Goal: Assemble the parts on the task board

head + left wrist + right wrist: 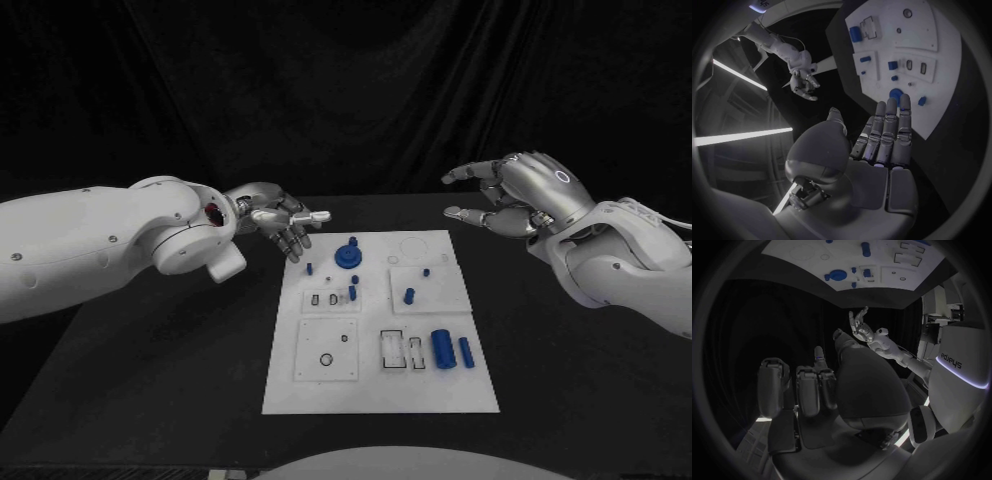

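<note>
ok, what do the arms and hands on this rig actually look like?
Both arms have smooth, rounded white shells. The left arm shows a dark red round spot near the wrist. Each ends in a silver metallic many-fingered hand: left hand, right hand, whose back bears a small glowing ring.

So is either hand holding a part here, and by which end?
Nothing is held: the left hand and right hand both hover empty, fingers apart.

Black table, white task board flat at centre, w/ blue parts
</note>
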Motion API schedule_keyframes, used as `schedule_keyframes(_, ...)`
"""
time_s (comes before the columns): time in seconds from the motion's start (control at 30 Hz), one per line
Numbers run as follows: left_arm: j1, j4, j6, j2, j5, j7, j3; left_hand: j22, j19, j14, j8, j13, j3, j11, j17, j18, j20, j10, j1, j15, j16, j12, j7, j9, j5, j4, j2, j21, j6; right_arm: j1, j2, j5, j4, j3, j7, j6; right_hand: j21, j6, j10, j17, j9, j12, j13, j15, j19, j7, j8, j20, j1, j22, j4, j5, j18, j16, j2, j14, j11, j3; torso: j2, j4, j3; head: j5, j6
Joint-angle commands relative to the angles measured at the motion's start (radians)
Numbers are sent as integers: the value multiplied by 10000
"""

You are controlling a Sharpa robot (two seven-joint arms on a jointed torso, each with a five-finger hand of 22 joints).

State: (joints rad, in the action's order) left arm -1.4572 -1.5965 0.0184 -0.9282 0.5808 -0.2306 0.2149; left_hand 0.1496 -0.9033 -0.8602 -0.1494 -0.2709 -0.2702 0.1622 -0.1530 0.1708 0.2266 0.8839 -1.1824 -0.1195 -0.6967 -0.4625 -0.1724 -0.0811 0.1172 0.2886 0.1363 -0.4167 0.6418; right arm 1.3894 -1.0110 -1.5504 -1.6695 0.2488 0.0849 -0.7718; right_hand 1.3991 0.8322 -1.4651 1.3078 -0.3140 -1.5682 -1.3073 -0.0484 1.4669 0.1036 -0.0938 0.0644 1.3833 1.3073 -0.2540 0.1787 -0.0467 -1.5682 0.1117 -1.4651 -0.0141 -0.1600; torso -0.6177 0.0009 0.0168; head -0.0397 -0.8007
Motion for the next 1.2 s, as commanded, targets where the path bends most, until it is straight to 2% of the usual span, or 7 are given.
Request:
schedule_keyframes(0.03,-99,189,-2180,244,301,-2237,-5,185,-527,-92,-217,-1277,-182,-251,-1087,52,-265,-164,-69,239,-1445,-1508,-161,-120,12,-11,194,-311,462,-99,28,31,89,-6,456,-588,33,45,-1057,2630,11,-26,-2635,-70,291,-35,-13,-73,63,2113,-79,74,68,-26,-46,-1057,79,-5,111,-112,136,-48,-17)
schedule_keyframes(0.3,-175,530,-2367,855,313,-3115,-4,1442,-1262,-896,-1243,-5118,-248,-576,-4808,76,-707,139,-141,643,-5311,-5375,-45,-618,-14,-34,312,-2113,1153,-438,8,31,243,-5,508,-579,34,112,-1057,2630,17,-26,-2635,-79,291,-38,-43,-89,29,2114,-159,162,69,-26,-145,-1057,87,-23,136,-187,209,-93,-54)
schedule_keyframes(0.37,-181,612,-2454,1031,314,-3369,-4,2162,-1459,-3197,-1734,-7862,-249,-721,-8526,52,-807,2222,-72,761,-7175,-7612,74,-987,-84,-82,339,-3149,1410,-521,16,31,297,-5,523,-581,35,113,-1057,2630,17,-26,-2635,-79,291,-38,-44,-89,28,2114,-159,163,69,-26,-145,-1057,87,-23,131,-234,228,-148,-38)
schedule_keyframes(0.53,-183,829,-2495,1483,453,-4095,-3,4014,-946,-5726,-2918,-10989,-83,-968,-12358,34,-969,4859,134,1025,-8437,-9823,354,-2263,-467,-61,529,-5444,1689,-687,7,31,368,-5,665,-742,-53,250,-1057,2630,20,-26,-2635,-83,246,-29,-104,-96,1,2087,-220,339,51,-26,-225,-1057,85,-32,125,-307,313,-273,-8)
schedule_keyframes(0.63,-179,892,-2533,1699,1039,-4368,-2,7033,-2026,-7106,-4369,-12793,157,-1242,-14177,-277,-1227,6669,422,1278,-8741,-10963,699,-4078,-353,-74,536,-7720,1564,-736,-7,31,333,-6,779,-868,-60,309,-1057,2630,22,-26,-2635,-80,240,-31,-127,-95,-1,2085,-233,414,50,-26,-233,-1057,84,-31,121,-333,295,-329,1)
schedule_keyframes(0.83,-133,1153,-2496,2163,1792,-4442,-2,10402,-3946,-7106,-4987,-12999,513,-1413,-14177,-854,-1397,6869,501,1444,-8741,-11083,846,-5589,-204,-210,473,-9764,1214,-772,21,31,300,-6,807,-930,-50,337,-1057,2630,25,-26,-2635,-79,244,-30,-137,-96,-2,2089,-238,464,53,-26,-235,-1057,85,-30,126,-406,360,-390,-109)
schedule_keyframes(1.2,216,1583,-2542,2818,2009,-4691,-2,11558,-4723,-7106,-4884,-12999,787,-1459,-14177,-1078,-1439,6869,481,1493,-8741,-11083,879,-6091,-99,-340,438,-10366,1198,-836,105,45,429,-6,715,-810,-40,329,-1057,2630,37,-26,-2635,-82,248,-22,-126,-97,2,2092,-235,525,55,-26,-225,-1057,82,-26,162,-412,383,-369,-264)
